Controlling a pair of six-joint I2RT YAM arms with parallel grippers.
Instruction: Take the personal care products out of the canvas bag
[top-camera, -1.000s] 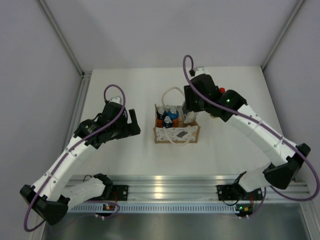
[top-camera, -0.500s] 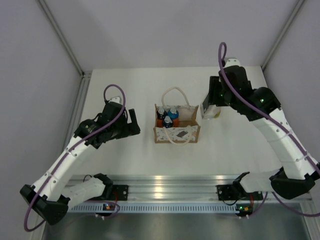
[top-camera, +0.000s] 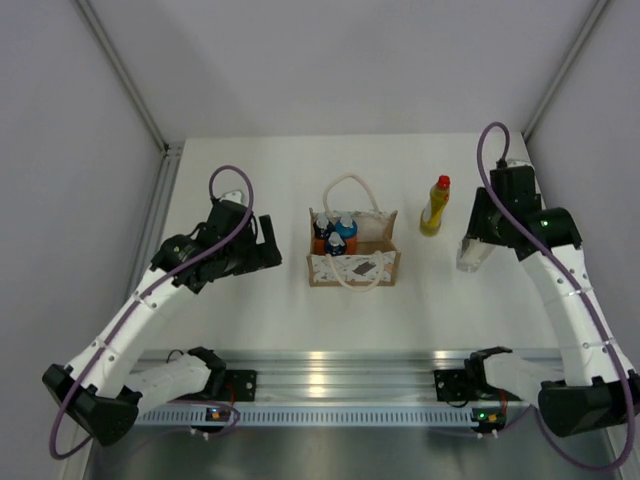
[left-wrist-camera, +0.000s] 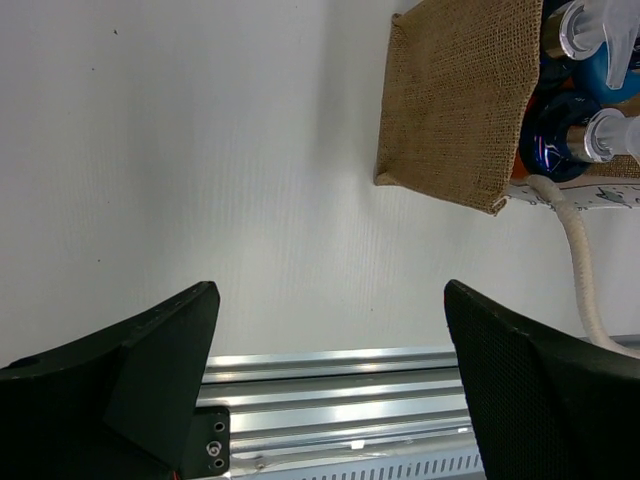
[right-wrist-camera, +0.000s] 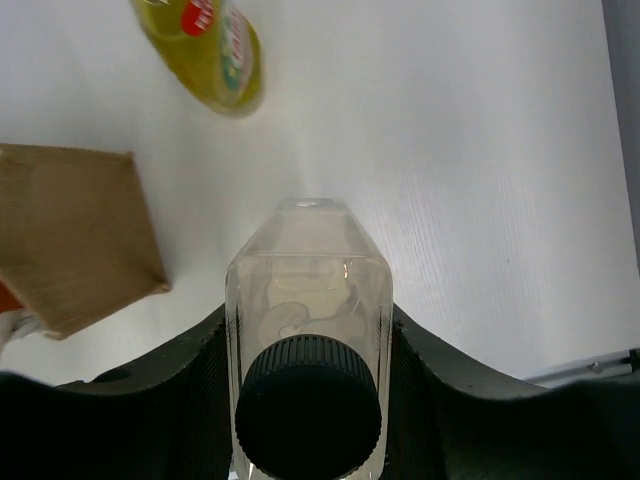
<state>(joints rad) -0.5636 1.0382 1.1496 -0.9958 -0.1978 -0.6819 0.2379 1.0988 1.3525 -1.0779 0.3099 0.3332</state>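
Top external. Bag (top-camera: 353, 262) at centre of table (top-camera: 250, 180), upright, mouth up. Three orange bottles (top-camera: 333, 232) inside, clear caps on blue shoulders showing, crowded into the 9 o'clock half. Yellow bottle (top-camera: 434, 206) out, standing on the table at 2 o'clock of the bag, well apart from it. White bottle (top-camera: 473, 255) out too, at 3 o'clock of the bag and 5 o'clock of the yellow bottle, clamped across its shoulders by the right gripper (top-camera: 480, 235), dark cap toward the wrist camera. Base on the table or just above it: cannot tell. At 9 o'clock of the bag, near its side wall, left gripper (top-camera: 262, 245), spread wide, holding nothing.

Step in hand, by judgement: setting the white bottle down. Lower straight until the base sits flat, square up any lean, then part the fingers only a little and lift clear vertically. Keep off the yellow bottle at 11 o'clock; slim, likely easy to topple. Three orange bottles left to fetch.
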